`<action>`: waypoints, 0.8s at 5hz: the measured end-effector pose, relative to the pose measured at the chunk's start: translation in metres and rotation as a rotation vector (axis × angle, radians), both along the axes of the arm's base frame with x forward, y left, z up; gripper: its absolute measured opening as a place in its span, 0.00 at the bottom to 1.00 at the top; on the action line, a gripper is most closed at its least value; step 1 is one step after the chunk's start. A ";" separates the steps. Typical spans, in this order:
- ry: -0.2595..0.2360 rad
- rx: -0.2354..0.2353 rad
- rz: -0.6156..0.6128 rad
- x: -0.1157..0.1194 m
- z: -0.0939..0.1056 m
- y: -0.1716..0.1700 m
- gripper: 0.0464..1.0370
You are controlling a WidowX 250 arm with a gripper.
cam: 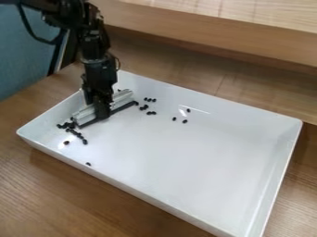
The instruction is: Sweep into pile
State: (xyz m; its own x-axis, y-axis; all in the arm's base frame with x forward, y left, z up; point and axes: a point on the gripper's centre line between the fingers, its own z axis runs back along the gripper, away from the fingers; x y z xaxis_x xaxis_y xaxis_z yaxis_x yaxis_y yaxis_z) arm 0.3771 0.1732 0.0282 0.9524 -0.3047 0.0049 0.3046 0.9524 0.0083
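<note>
Evidently, the gripper (100, 112) is pinching the pale sweeping bar (123, 98), dark beans (85, 142) scattered near both its ends.

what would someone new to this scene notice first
Probably the big white tray lying aslant on the wooden table. Next, the black robot arm coming down from the upper left, with a pale sweeping tool at its lower end. Small dark beans lie scattered around the tool, mostly in the tray's left part.
</note>
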 end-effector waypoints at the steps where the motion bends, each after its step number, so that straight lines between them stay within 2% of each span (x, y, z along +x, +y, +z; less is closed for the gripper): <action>1: 0.046 -0.024 0.015 0.000 -0.001 -0.001 0.71; 2: 0.038 -0.068 0.009 -0.003 0.002 -0.009 0.92; 3: 0.019 -0.121 0.013 -0.005 0.016 -0.019 0.96; 4: -0.034 -0.124 0.032 0.000 0.049 -0.021 0.96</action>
